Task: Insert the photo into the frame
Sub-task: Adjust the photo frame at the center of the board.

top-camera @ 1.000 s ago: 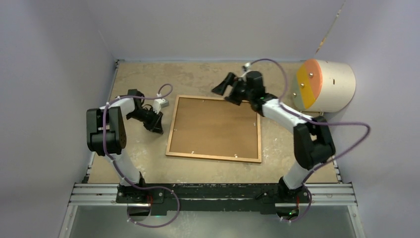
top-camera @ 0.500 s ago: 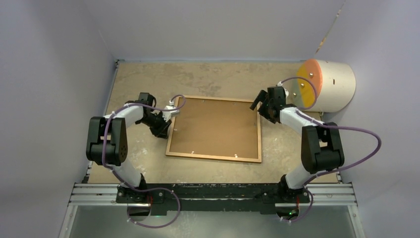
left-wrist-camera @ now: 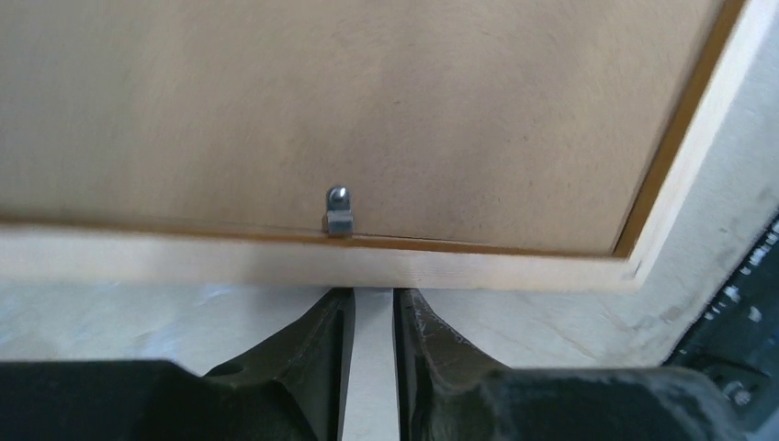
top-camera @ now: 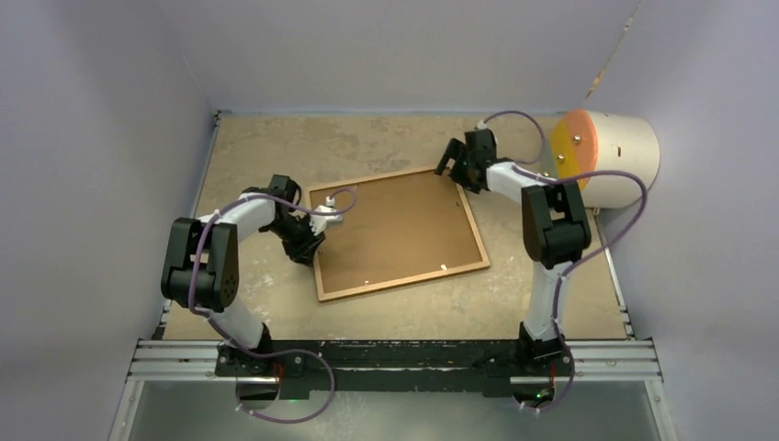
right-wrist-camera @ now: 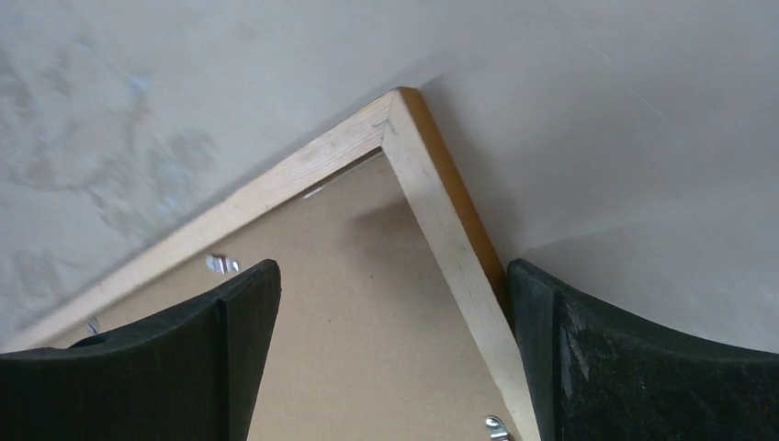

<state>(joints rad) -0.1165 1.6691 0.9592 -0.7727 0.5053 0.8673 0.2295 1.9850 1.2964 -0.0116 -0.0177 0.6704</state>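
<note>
The frame [top-camera: 404,282] lies back-up on the table, turned askew, with the plain brown backing board [top-camera: 395,230] in it. The photo is hidden. My left gripper [top-camera: 317,234] is nearly shut and empty, with its tips against the outer side of the frame's left edge [left-wrist-camera: 276,262], just below a small metal clip [left-wrist-camera: 338,211]. My right gripper [top-camera: 457,167] is open at the frame's far right corner [right-wrist-camera: 450,239]. One finger is over the backing board [right-wrist-camera: 367,322], and the other touches the outside of the frame's rail.
A large pale cylinder with an orange end face [top-camera: 606,158] lies at the back right, close to the right arm. Grey walls close in the table on three sides. A metal rail [top-camera: 395,354] runs along the near edge.
The frame has turned counter-clockwise and shifted on the table. My left gripper has moved right against the frame's left edge. My right gripper has swung to the far right corner.
</note>
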